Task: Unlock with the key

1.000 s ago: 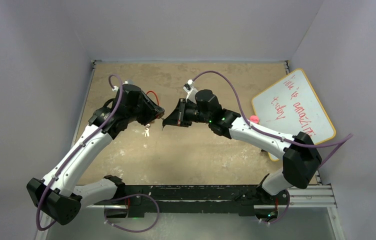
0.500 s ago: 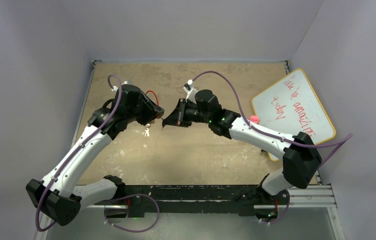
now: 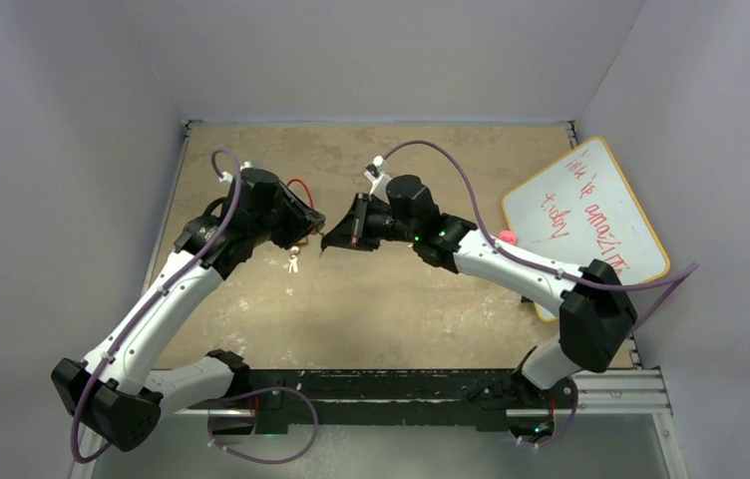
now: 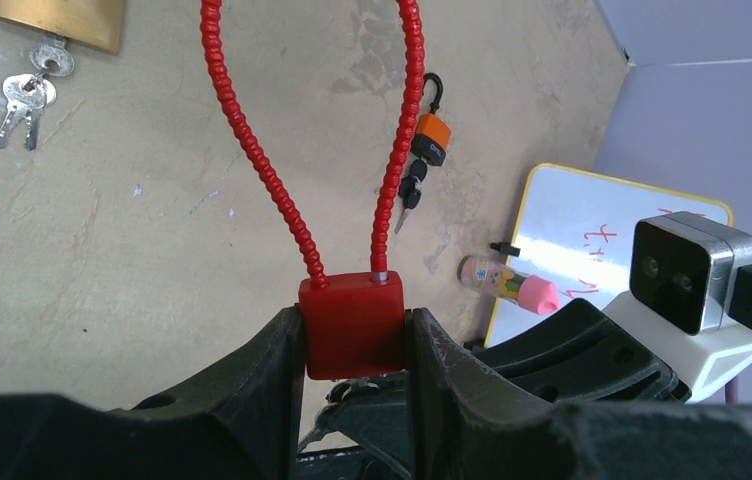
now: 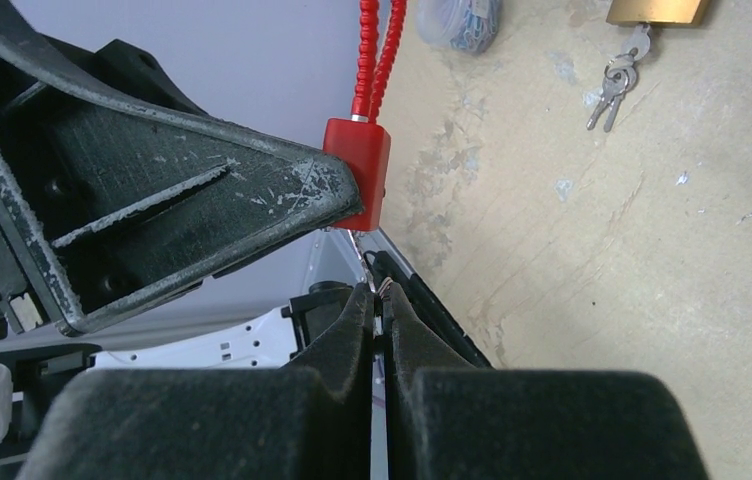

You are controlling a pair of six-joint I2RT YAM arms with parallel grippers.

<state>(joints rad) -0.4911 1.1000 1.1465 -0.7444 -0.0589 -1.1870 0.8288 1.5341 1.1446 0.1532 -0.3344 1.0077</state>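
Observation:
My left gripper [image 4: 354,350] is shut on the body of a red padlock [image 4: 352,325], whose red ribbed cable shackle [image 4: 252,150] loops up and away. In the top view the left gripper [image 3: 306,222] holds it above the mid table. My right gripper [image 3: 329,242] faces it, almost touching. In the right wrist view the right gripper [image 5: 382,295] is shut on a small metal key [image 5: 381,288], its tip just below the underside of the red padlock [image 5: 360,165]. The key ring [image 4: 339,395] shows under the lock in the left wrist view. The keyhole is hidden.
A brass padlock [image 4: 57,22] with its keys [image 4: 20,105] lies on the table below the grippers. An orange-and-black padlock with its keys lies nearby. A whiteboard [image 3: 585,225] with a pink-capped bottle [image 3: 507,238] is at the right. Grey walls enclose the table.
My right gripper has edged slightly left, closer to the red padlock. The left gripper holds the lock almost still.

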